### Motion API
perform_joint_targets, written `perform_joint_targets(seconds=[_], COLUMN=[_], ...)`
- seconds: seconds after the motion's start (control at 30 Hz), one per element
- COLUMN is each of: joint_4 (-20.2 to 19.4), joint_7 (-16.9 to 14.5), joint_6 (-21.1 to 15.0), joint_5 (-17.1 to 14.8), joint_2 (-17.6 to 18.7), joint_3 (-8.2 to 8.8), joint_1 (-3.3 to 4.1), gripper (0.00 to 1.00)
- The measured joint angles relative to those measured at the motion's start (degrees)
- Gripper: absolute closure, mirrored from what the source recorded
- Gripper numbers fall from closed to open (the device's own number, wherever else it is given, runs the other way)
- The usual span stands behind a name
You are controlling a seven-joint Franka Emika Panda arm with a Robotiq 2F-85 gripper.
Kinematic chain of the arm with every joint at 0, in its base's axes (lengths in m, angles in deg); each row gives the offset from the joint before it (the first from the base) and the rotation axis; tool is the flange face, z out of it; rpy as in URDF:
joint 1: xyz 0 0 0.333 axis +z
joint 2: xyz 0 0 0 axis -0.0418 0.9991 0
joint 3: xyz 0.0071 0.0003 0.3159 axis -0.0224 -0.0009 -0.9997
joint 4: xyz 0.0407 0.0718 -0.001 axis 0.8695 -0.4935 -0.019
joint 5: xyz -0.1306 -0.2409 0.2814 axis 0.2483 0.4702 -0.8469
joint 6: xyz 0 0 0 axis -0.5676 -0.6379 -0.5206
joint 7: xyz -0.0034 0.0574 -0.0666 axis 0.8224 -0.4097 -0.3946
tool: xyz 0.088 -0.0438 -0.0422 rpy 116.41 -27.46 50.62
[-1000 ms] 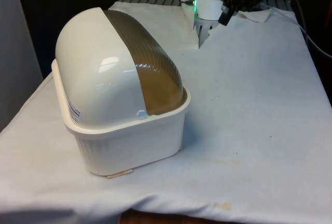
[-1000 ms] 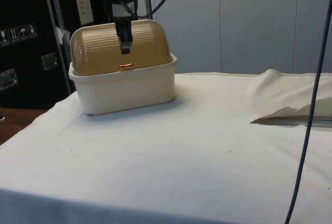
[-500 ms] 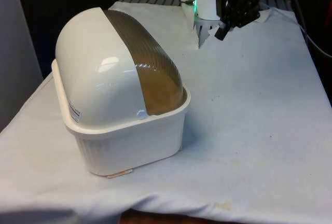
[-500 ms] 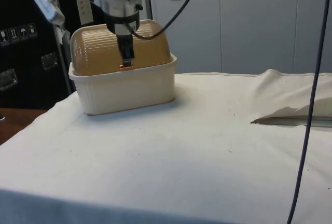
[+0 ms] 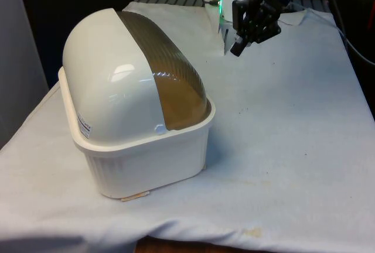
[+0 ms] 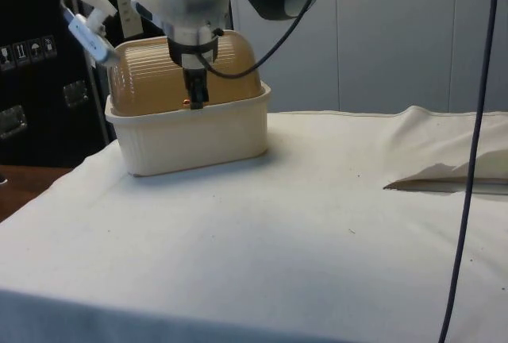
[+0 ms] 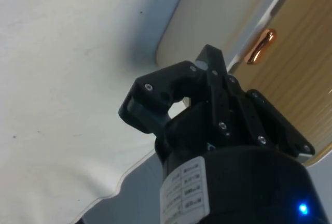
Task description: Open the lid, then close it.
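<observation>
The black fingers (image 7: 210,66) are pressed together with nothing between them, pointing down at the cream box's rim close to the small copper handle (image 7: 260,46). The gripper (image 6: 194,98) hangs in front of the bread box (image 6: 187,101) in the side view, its tips level with that handle but not touching it as far as I can see. From the front the gripper (image 5: 237,47) sits above the white cloth (image 5: 293,118), well behind the box and toward the front view's right. The bread box (image 5: 136,103) stands on the front view's left, and its ribbed amber roll-top lid (image 5: 167,74) is down, closed against the cream base
</observation>
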Motion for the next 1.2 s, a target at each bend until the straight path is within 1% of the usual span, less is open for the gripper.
perform_joint_targets(seconds=[0.07, 0.1, 0.27, 0.3, 0.33, 0.37, 0.4, 0.63, 0.7, 0.83, 1.2], joint_4=[0.00, 0.00, 0.00, 0.00, 0.00, 0.00, 0.00, 0.06, 0.06, 0.23, 0.23], joint_7=[1.66, 1.66, 4.64, 5.73, 5.73, 6.93, 6.93, 11.29, 11.86, 14.27, 14.50], joint_6=[-0.40, -0.40, -0.80, -0.80, -0.80, -0.80, -0.80, -0.80, -0.80, -0.69, -0.40], joint_5=[1.83, 1.83, 4.93, 6.07, 6.07, 7.33, 7.33, 11.80, 12.38, 14.78, 14.95], joint_2=[0.57, 0.57, 1.55, 1.89, 1.89, 2.23, 2.23, 3.55, 3.72, 4.47, 4.53], joint_3=[0.40, 0.40, 0.80, 0.92, 0.92, 1.09, 1.09, 1.38, 1.38, 1.38, 1.38], joint_1=[0.00, 0.00, 0.00, 0.00, 0.00, 0.00, 0.00, 0.00, 0.00, 0.00, 0.00], gripper=[1.00, 1.00, 1.00, 1.00, 1.00, 1.00, 1.00, 1.00, 1.00, 1.00, 1.00])
